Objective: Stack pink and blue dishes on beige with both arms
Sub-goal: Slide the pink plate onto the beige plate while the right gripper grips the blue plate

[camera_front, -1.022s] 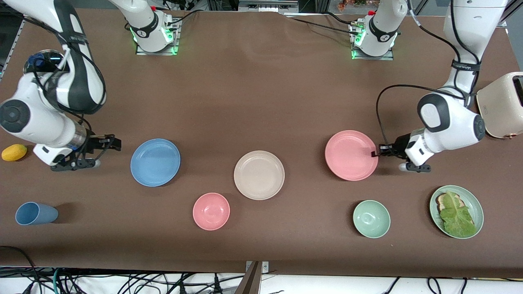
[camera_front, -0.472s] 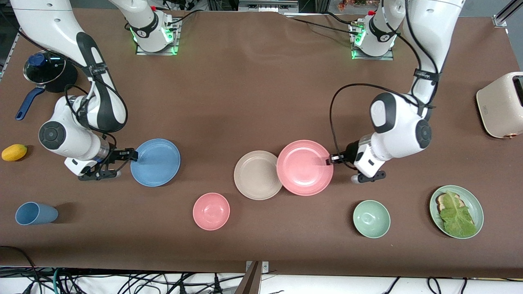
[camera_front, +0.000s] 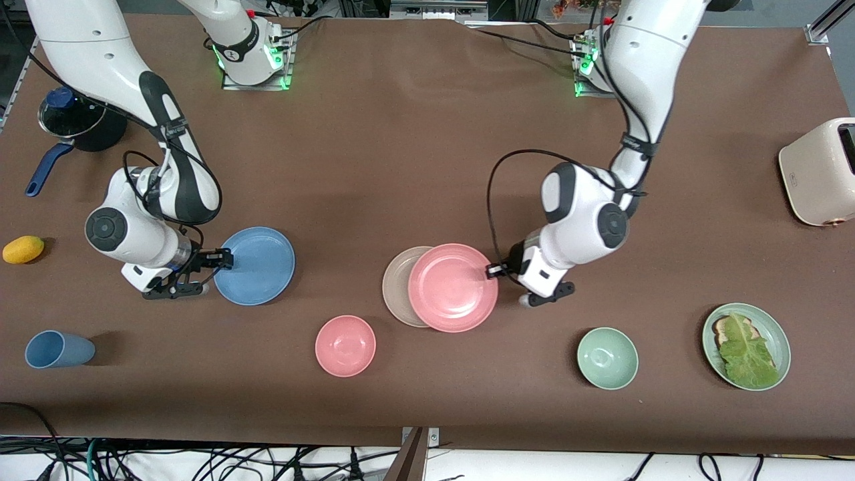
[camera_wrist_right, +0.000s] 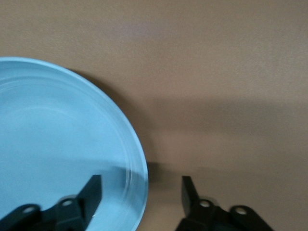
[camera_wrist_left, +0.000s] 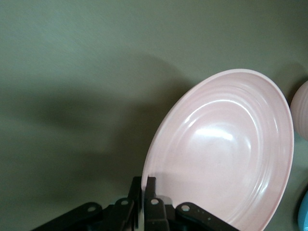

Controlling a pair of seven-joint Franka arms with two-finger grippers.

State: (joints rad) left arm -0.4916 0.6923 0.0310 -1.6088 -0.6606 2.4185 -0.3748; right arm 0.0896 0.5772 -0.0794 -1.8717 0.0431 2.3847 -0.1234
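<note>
My left gripper (camera_front: pixel 493 270) is shut on the rim of the pink plate (camera_front: pixel 453 287), holding it over most of the beige plate (camera_front: pixel 395 286), of which only a crescent toward the right arm's end shows. In the left wrist view the pink plate (camera_wrist_left: pixel 226 154) hangs tilted from the shut gripper (camera_wrist_left: pixel 144 188). The blue plate (camera_front: pixel 254 265) lies flat on the table toward the right arm's end. My right gripper (camera_front: pixel 224 259) is open at its rim, and in the right wrist view the gripper (camera_wrist_right: pixel 142 191) has one finger over the blue plate (camera_wrist_right: pixel 57 144) and one off its edge.
A pink bowl (camera_front: pixel 345 345), a pale green bowl (camera_front: pixel 607 358) and a green dish with bread and lettuce (camera_front: pixel 746 345) lie nearer the front camera. A blue cup (camera_front: pixel 57 349), a lemon (camera_front: pixel 23 249) and a lidded pot (camera_front: pixel 72 120) are at the right arm's end, a toaster (camera_front: pixel 820 172) at the left arm's.
My left gripper carried the pink plate from its spot on the table until it covers most of the beige plate. My right gripper closed in on the blue plate's rim, straddling it.
</note>
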